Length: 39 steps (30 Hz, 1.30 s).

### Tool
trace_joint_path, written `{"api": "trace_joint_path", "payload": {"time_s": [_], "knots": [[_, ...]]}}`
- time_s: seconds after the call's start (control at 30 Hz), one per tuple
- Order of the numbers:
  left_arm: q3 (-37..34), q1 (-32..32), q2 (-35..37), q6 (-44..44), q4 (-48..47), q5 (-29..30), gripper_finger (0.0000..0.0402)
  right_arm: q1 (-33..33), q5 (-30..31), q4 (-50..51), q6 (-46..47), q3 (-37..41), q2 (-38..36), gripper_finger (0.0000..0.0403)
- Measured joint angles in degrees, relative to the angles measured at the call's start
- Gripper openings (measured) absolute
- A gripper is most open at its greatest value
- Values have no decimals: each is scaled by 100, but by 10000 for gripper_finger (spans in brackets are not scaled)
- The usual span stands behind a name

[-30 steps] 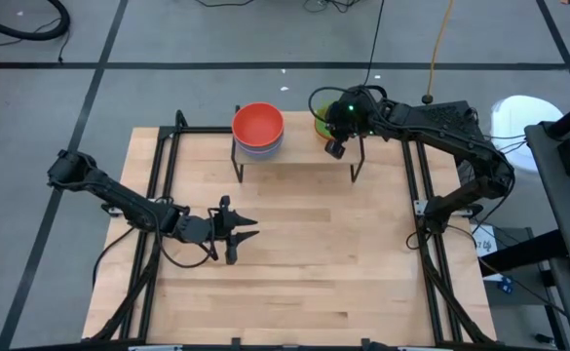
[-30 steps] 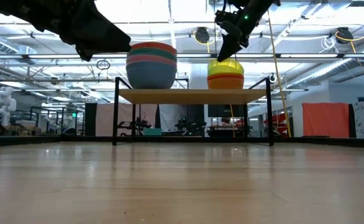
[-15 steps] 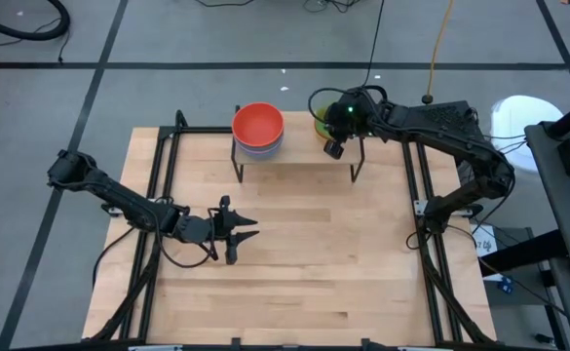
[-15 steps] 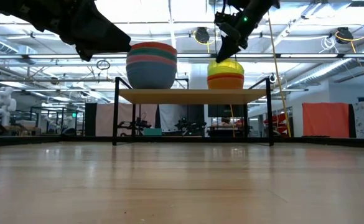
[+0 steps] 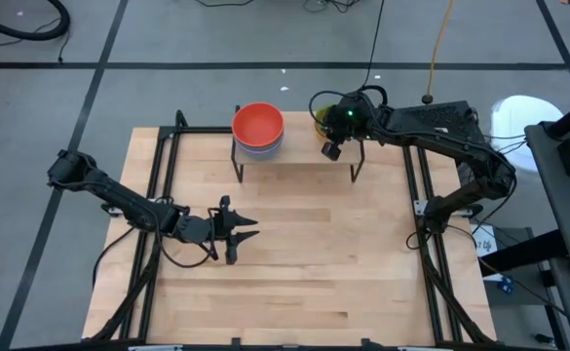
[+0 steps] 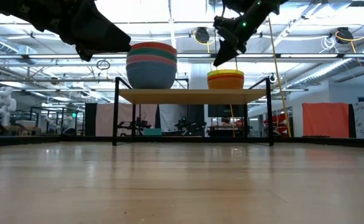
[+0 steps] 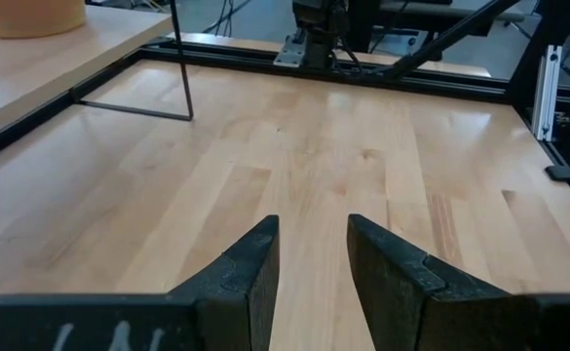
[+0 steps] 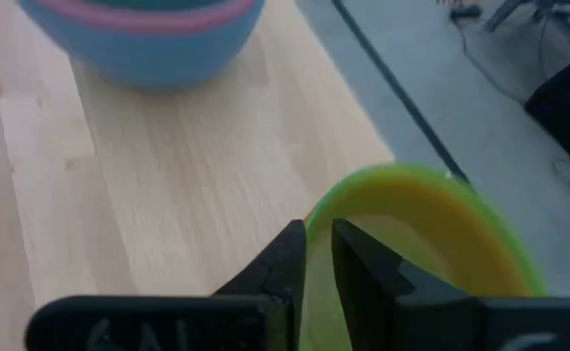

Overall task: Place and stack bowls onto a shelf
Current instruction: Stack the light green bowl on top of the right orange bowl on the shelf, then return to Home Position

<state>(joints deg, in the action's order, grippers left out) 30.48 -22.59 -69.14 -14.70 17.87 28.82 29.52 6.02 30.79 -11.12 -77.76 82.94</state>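
The shelf stands at the table's far edge and carries two stacks. The left stack is blue, pink, teal and red bowls nested, red on top. The right stack is a yellow bowl nested in an orange one. My right gripper hangs just above the yellow bowl's rim, apart from it. Its fingers stand a narrow gap apart. My left gripper waits open, well above the table's left middle.
Bare shelf board lies between the two stacks. The shelf's thin black legs stand on the tabletop. A black frame runs along the table's sides. Open tabletop spreads in front of the shelf.
The yellow bowl, which sat high under my right fingertips, has dropped down into the orange bowl. My right gripper has let it go and now stands clear above it, shifted slightly toward the table's left.
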Motion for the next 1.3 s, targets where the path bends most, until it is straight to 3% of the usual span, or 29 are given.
{"api": "trace_joint_path", "payload": {"time_s": [0.33,0.43,0.63,0.8,1.03,1.3], "knots": [[0,0,0,80,86,2,127,-298,-145,-89,216,0,-561,102],[0,0,-2,239,281,26,127,-573,-303,-147,346,112,-803,104],[0,0,52,686,351,140,127,-1322,-12,-450,355,475,-1209,86],[0,0,57,960,348,186,111,-1847,-5,-1152,304,1142,-1573,62],[0,2,59,1203,346,185,12,-2405,-4,-2426,29,2462,-2214,27],[0,234,59,1257,335,383,30,-2889,-4,-3409,-42,3885,-2805,1]]}}
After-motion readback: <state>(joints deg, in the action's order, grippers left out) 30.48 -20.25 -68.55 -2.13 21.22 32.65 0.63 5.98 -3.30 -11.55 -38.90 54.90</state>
